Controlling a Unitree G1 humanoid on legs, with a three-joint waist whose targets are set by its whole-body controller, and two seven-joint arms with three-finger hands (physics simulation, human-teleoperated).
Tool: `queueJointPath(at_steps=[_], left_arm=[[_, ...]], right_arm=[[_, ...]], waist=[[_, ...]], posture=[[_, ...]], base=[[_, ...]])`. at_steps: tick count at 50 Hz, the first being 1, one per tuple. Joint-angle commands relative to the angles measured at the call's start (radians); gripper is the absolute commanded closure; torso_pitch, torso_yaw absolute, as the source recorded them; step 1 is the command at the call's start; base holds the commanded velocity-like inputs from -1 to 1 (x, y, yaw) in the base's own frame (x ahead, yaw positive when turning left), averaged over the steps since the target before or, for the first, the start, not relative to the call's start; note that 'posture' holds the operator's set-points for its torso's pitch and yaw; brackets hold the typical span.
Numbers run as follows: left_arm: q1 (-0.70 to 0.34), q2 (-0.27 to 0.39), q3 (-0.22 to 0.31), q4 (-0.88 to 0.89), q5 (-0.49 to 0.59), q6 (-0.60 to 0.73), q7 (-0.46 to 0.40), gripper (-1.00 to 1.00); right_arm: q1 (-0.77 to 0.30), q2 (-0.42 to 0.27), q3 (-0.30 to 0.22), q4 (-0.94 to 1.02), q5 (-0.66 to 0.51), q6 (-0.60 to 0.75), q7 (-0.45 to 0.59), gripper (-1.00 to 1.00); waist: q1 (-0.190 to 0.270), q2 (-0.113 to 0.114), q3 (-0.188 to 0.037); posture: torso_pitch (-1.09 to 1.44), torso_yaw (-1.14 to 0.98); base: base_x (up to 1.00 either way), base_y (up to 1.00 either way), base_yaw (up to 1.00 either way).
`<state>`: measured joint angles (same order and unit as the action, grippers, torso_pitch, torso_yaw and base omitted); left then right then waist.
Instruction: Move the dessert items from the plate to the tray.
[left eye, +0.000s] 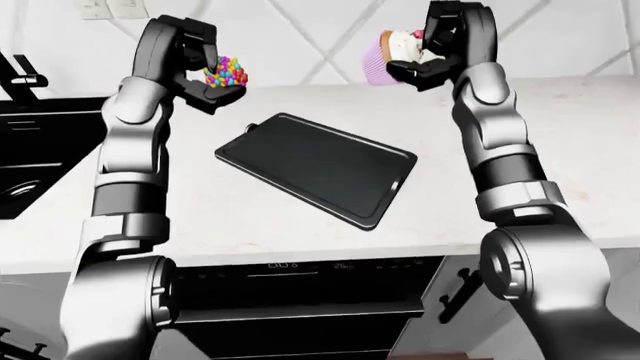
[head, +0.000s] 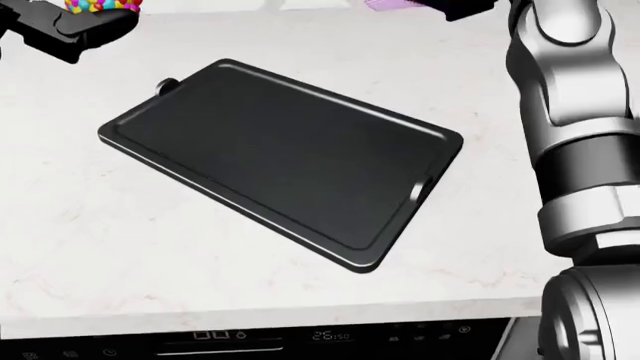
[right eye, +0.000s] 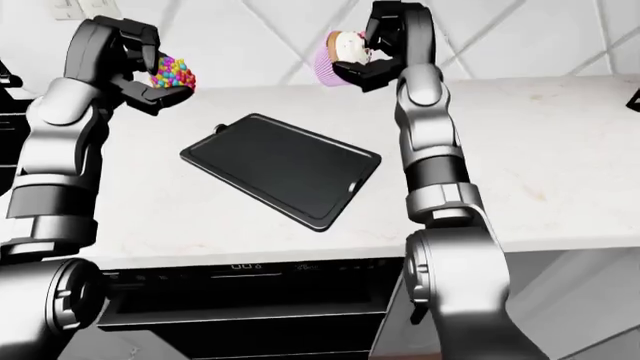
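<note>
Soft, crushable cupcake (left eye: 383, 57) clamped in right fingers (left eye: 428, 61), candy-topped dessert (left eye: 228, 73) in left fingers (left eye: 200, 88); best gripped low, by the wrappers.

Two dessert items show. One is a candy-covered treat heaped with many-coloured round sweets (left eye: 228, 73), up at the far left of the left-eye view. The other is a pink-cased cupcake with white frosting (left eye: 385, 54), up at the far right.

There is one flat black rectangular tray with a raised rim (left eye: 314, 166), lying on one pale marbled stone counter (left eye: 250, 225).

Two black two-finger robot hands appear, the left hand (left eye: 200, 71) and the right hand (left eye: 432, 52), one at each dessert.

Below the counter's near edge sits one dark appliance panel with lit digits (left eye: 300, 267), probably an oven, though the view is too dim to be sure.
</note>
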<state>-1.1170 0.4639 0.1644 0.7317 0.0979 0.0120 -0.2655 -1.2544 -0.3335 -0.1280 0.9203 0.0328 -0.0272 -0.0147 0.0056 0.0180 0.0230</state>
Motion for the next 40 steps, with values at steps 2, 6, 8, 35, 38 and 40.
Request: queueJointPath(at_steps=[2,6,8,35,38,40], left_arm=[[-0.039,0.002,-0.001,-0.031,-0.007,-0.025,0.003,1.0],[-0.038,0.001,-0.002,-0.03,-0.007,-0.027,0.002,1.0],[-0.035,0.0,-0.003,-0.035,-0.007,-0.024,0.002,1.0],[-0.045,-0.005,-0.007,0.037,-0.004,-0.073,-0.007,1.0],[-0.045,-0.005,-0.008,0.035,-0.004,-0.072,-0.009,1.0],[-0.044,-0.006,-0.007,0.03,-0.006,-0.068,-0.012,1.0]], right_arm=[[-0.03,-0.017,-0.012,-0.027,-0.003,-0.016,-0.012,0.99],[-0.027,-0.018,-0.009,-0.029,-0.011,-0.017,-0.012,0.99],[-0.027,-0.017,-0.01,-0.028,-0.011,-0.01,-0.01,1.0],[-0.134,0.032,0.071,0.236,-0.311,-0.038,0.0,1.0],[-0.149,0.044,0.086,0.275,-0.362,-0.045,0.011,1.0],[-0.154,0.051,0.095,0.296,-0.399,-0.053,0.019,1.0]], waist=[[-0.001,-0.015,-0.01],[0.004,-0.033,-0.008],[-0.007,-0.027,-0.016],[-0.003,-0.015,-0.012],[-0.003,-0.015,-0.011],[-0.003,-0.014,-0.012]], posture=[[0.0,0.0],[0.0,0.0],[0.0,0.0],[0.0,0.0],[0.0,0.0],[0.0,0.0]], base=[[0.0,0.0,0.0],[0.0,0.0,0.0],[0.0,0.0,0.0],[0.0,0.0,0.0],[0.0,0.0,0.0],[0.0,0.0,0.0]])
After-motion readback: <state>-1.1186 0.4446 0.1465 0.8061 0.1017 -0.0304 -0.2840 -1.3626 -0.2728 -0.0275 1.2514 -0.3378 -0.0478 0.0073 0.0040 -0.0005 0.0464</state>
